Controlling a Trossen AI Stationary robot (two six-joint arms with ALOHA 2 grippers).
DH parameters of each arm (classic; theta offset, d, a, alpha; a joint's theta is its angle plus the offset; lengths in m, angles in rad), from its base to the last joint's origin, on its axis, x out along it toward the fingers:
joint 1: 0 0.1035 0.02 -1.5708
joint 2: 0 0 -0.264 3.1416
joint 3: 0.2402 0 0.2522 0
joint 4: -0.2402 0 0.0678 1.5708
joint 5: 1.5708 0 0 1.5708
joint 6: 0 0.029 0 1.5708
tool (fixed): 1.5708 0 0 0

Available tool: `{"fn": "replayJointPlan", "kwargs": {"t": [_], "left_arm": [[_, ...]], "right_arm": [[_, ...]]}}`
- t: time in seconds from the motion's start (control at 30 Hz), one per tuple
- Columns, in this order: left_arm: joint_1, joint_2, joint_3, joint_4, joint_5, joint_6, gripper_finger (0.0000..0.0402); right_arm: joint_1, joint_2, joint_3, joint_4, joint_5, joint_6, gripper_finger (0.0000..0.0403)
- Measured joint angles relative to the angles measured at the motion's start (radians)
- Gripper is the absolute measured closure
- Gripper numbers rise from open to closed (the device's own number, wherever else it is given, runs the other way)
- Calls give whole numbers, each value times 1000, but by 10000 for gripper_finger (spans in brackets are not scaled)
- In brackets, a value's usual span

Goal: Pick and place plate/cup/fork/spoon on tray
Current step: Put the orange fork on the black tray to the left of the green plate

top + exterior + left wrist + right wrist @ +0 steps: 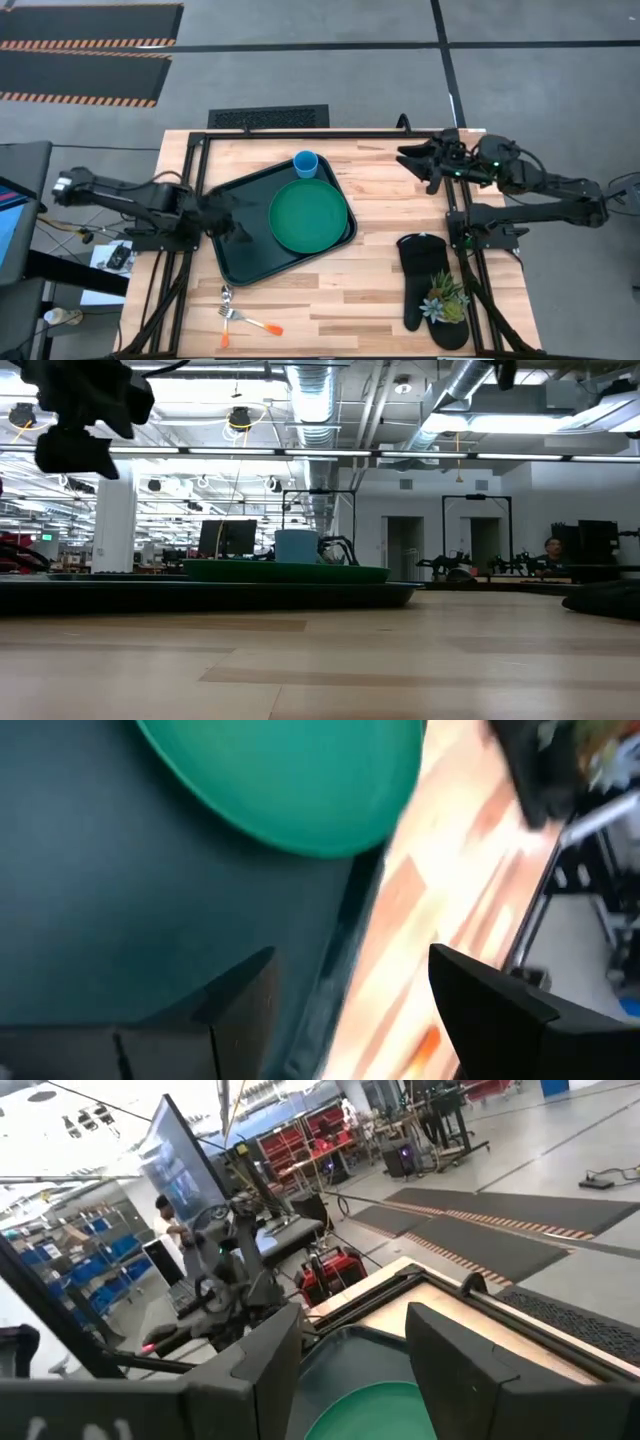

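The tray [240, 255] is seen lying at an angle on the pale wooden table [370, 190], with the green plate [309, 215] resting inside it, the plate's edge reaching over the tray's rim on the side toward the oven mitt. The light blue cup [306, 164] is stood upright in the tray's far corner, just beside the plate. The fork [250, 321] with its orange handle and the spoon [226, 316] are left on the bare wood just off the tray's near edge, close together, outside the rim.

The left gripper [232, 217] is held over the tray's left part, beside the plate, its fingers [236, 1010] spread apart with nothing between them. The right gripper [422, 160] is parked well away from the tray, near the table's far right edge, its fingers [262, 1370] likewise parted and empty.

A black oven mitt [424, 275] is laid to the right of the tray, and a small potted succulent [444, 298] is set on its near end. The table is bordered by a black metal frame [300, 133]. Beyond it, grey floor with striped dark mats [85, 50] is shown. In the low view a large hall with exposed ceiling ducts [310, 400] and monitors [226, 538] is seen behind the tray, and a person [549, 550] is visible far off.
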Motion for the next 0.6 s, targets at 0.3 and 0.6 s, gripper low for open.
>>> {"fn": "replayJointPlan", "kwargs": {"t": [0.3,0.6], "left_arm": [[-267,187,2,116,7,-205,157],[-469,298,2,303,15,-243,157]], "right_arm": [[-2,-63,0,-74,-1,1,198],[-2,-60,0,-96,0,1,198]]}}
